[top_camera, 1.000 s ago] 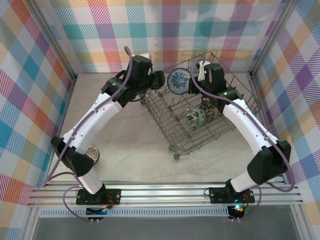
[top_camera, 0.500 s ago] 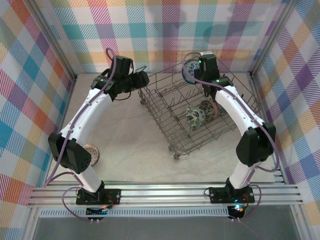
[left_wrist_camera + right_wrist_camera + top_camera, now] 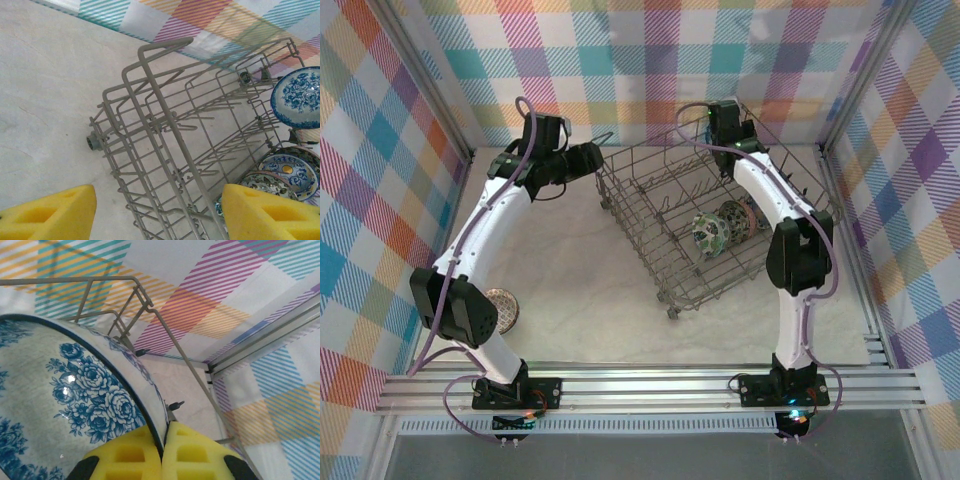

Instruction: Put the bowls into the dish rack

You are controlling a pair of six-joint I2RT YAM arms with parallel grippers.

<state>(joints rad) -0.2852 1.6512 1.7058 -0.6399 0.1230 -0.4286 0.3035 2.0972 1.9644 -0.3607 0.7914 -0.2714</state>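
1. So, the right gripper (image 3: 162,450) is pinching the rim of the blue-white bowl (image 3: 75,405) between its yellow pads (image 3: 197,452). The jaws are shut down to the rim's thickness and are holding the bowl on edge over the far corner of the dish rack (image 3: 660,215).
2. I'd say the step in hand is slotting that bowl between two tines (image 3: 200,125). It should be going straight down and staying upright, or the rim is probably going to be snagging the rack's top wire (image 3: 165,330).
3. The patterned bowls (image 3: 711,234) are standing toward the rack's right side, so a free row beside them is looking safest.
4. The left gripper (image 3: 160,215) is hanging with its fingers wide apart and nothing between them, just outside the rack's left corner.
5. A tan-brown bowl (image 3: 503,305) is waiting on the table (image 3: 580,290), well off to the rack's near left.
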